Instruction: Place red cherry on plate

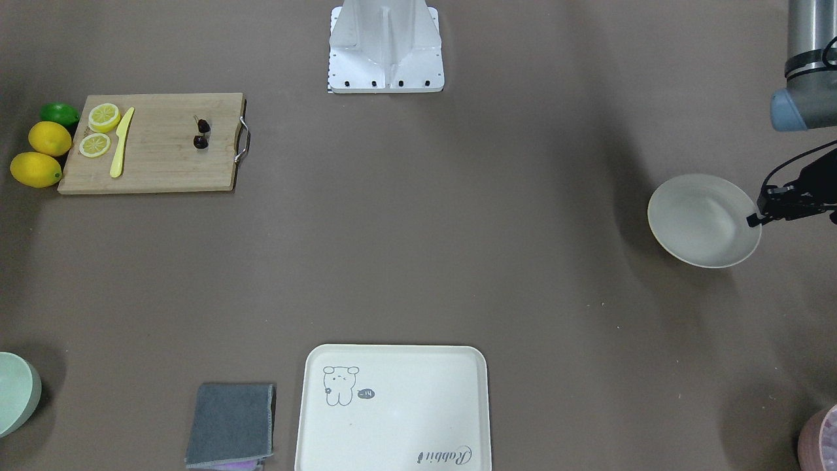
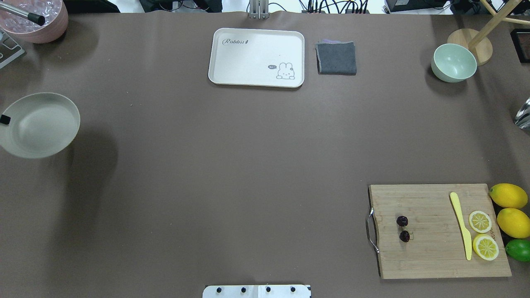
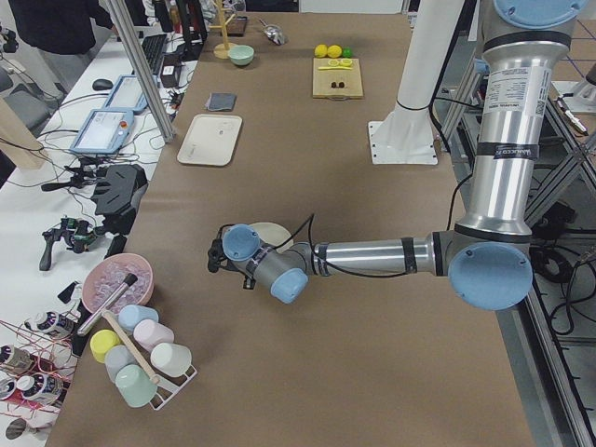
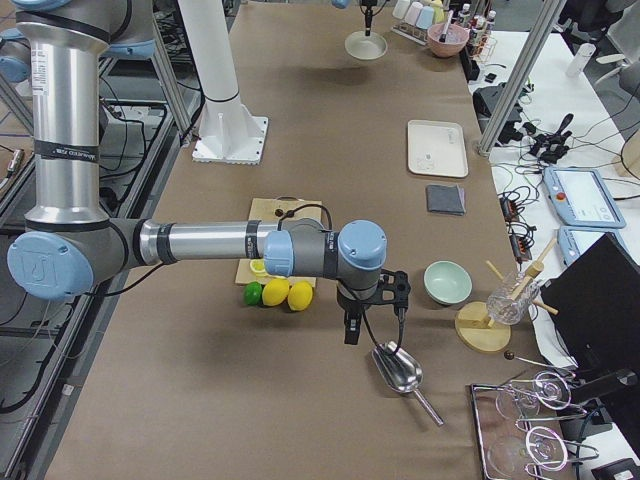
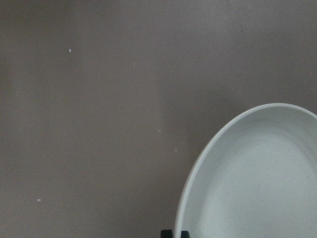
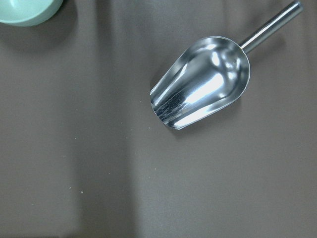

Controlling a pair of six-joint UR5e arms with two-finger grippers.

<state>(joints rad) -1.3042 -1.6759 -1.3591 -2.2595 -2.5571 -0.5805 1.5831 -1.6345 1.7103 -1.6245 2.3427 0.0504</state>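
The left gripper [image 1: 755,220] pinched the plate [image 1: 700,222] rim; the right gripper [image 4: 370,318], open, needed to reach the red cherry [image 1: 201,141].

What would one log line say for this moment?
red cherry: on cutting board | plate: rim in left gripper | right gripper: above scoop, open
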